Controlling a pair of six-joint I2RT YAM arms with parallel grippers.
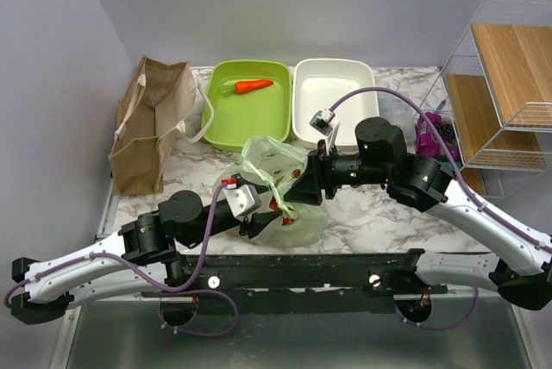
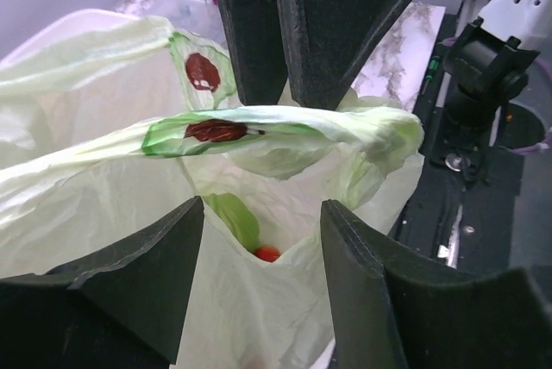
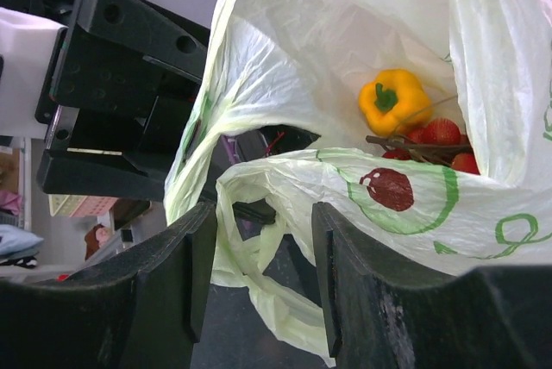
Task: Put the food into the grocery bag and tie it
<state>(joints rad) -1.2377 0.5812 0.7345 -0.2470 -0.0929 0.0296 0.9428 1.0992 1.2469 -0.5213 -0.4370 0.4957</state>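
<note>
Showing right-wrist only: yellow pepper

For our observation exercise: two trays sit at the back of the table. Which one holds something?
The lime-green tray, left of the white tray: an orange carrot lies in it; the white one shows nothing.

The left gripper shows its two dark fingers at the bottom of the view. They stand apart, and the thin pale-green plastic of the grocery bag fills the gap between them. A crumpled band of the bag with a brown-centred avocado print runs across the middle, and the fingers of the right gripper come down from the top edge, close together, to just behind this band. Deep in the opening of the bag a small red piece of food is visible, and at the right are the marble table and a black base plate.
</note>
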